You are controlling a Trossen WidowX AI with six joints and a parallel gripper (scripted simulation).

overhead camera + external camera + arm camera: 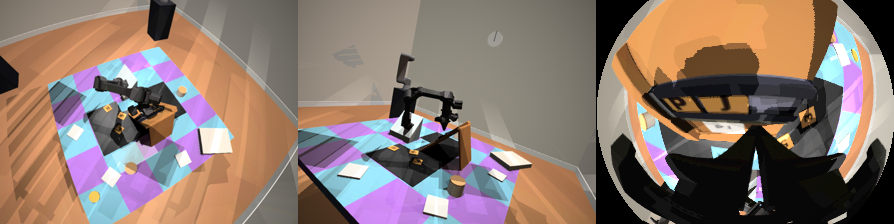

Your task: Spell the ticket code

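The sloping orange board (162,129) (465,147) (791,30) carries a dark letter rail (746,82). In the wrist view a P tile (677,104) sits at the rail's left and a J tile (726,104) directly to its right; the grey channel right of J holds no tile. My gripper (444,129) (755,129) is shut and empty, its tips just over the rail's lower edge, a little right of J. The ticket (721,127) is partly hidden below the rail. A 3 tile (119,129) (417,161) (808,117) lies off the board.
An R-like tile (108,108) (393,148) and an S- or 5-like tile (121,115) (413,152) lie on the dark mat (98,126) left of the board. Wooden cylinders (182,91) (131,168), white slabs (215,140) (111,176) and a yellow disc (94,196) stand around it.
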